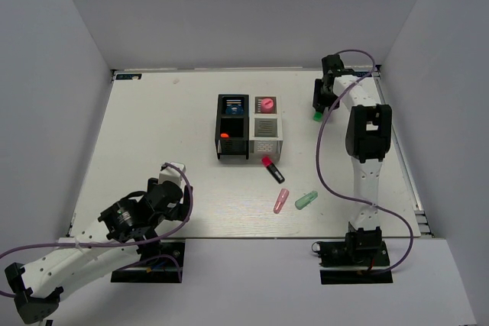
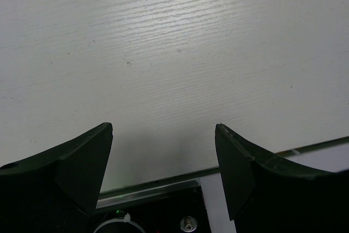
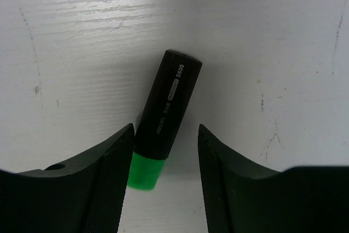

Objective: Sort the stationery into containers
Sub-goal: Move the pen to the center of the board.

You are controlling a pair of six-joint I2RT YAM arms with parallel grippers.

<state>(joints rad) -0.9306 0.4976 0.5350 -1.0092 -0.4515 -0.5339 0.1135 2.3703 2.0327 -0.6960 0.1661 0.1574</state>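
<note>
Four loose pieces of stationery lie outside the containers on the white wood-grain table [image 1: 153, 112]. A black marker with a red cap [image 1: 273, 169] sits just in front of the organisers. A pink capsule-shaped piece [image 1: 281, 201] and a mint-green capsule-shaped piece [image 1: 306, 200] lie side by side nearer the arms. A black marker with a green cap [image 3: 169, 102] lies far out on the right. The joined black slotted organiser [image 1: 231, 150] and white slotted organiser [image 1: 266, 143] already hold a blue round pot [image 1: 233, 106], an orange-red item [image 1: 224, 135] and a pink piece [image 1: 265, 103].

The right gripper [image 3: 166, 135] hangs over the green-capped marker with its jaws apart, straddling the barrel just above the cap. Its left finger looks to be touching or almost touching the barrel, while the right finger stands clear, so nothing is gripped yet. The left gripper [image 2: 163, 129] is spread wide over bare table near its base and holds nothing.

The step in hand appears to be picking up this marker. The barrel lies a little aslant between the fingers and off-centre. The grasp would likely go best if the wrist first centres itself, so that both pads meet the barrel together and neither shoves it sideways. A round barrel may roll, so a slow close on the black body rather than the cap seems wise, followed by a straight lift before carrying it to a cell.
</note>
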